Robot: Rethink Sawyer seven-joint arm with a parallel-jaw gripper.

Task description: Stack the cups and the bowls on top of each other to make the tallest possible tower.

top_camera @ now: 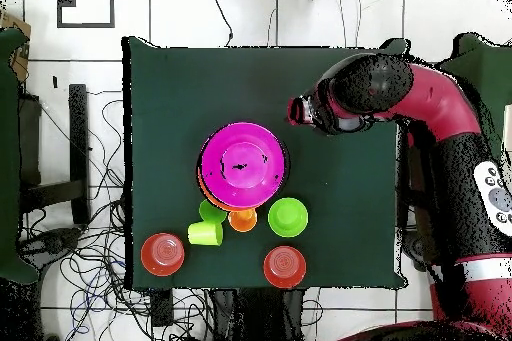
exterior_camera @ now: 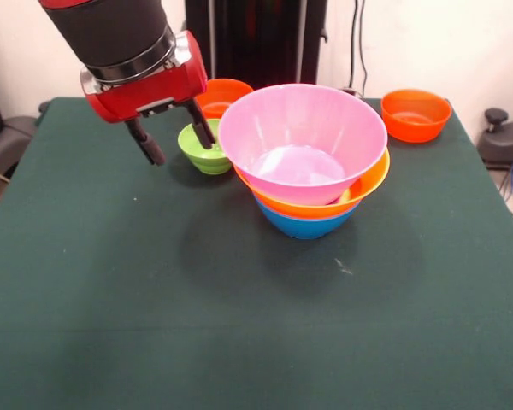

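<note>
**Three bowls nested, the rest still loose**

Nearest in the front view, the tower (exterior_camera: 312, 184) is seen mid-table: pink bowl over yellow-orange over blue. To the left of it, the gripper (exterior_camera: 178, 137) hangs with jaws apart, holding nothing, high above the cloth. Farther back, two orange bowls (exterior_camera: 415, 114) remain unstacked, and cups are seen only overhead.

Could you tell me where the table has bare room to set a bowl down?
The cloth in front of the tower is bare to the table edge. It is crowded behind the tower, around the green bowl and the cups.
</note>
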